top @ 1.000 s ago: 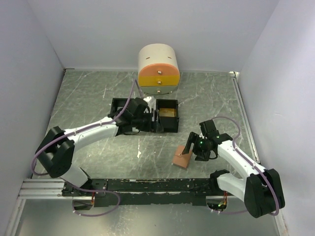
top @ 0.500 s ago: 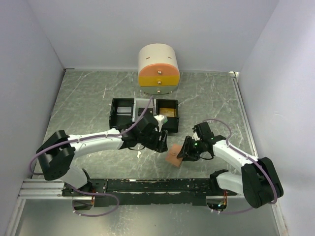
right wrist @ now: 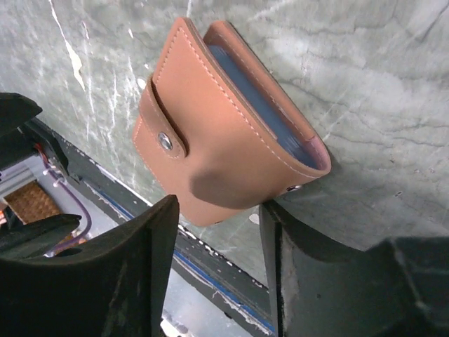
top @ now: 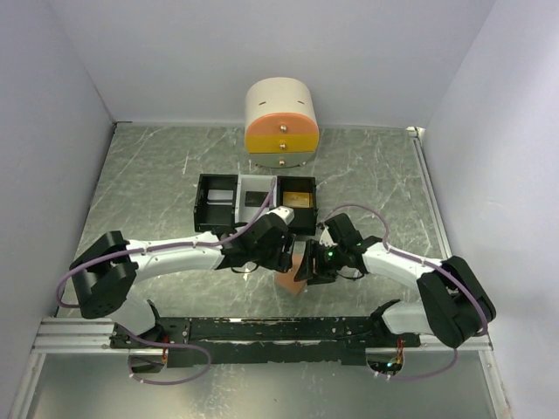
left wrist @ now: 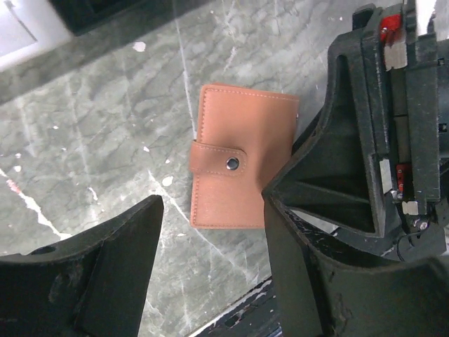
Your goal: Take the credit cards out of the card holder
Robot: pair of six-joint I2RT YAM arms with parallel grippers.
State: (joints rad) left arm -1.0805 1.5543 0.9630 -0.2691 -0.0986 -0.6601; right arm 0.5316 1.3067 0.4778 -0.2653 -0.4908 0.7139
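Converging on the card holder (left wrist: 242, 167), snapped shut on the table (top: 157, 175); left gripper (left wrist: 210, 281) arriving open above it; right gripper (right wrist: 214, 281) opening at its edge; cards remaining inside.

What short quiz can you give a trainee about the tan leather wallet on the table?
1. True or false: the tan-brown leather card holder has its snap strap fastened.
2. The lining at its open edge is: A red, B light blue, C green.
3. Which gripper hovers open over the card holder?
Key: 1 true; 2 B; 3 the left gripper.
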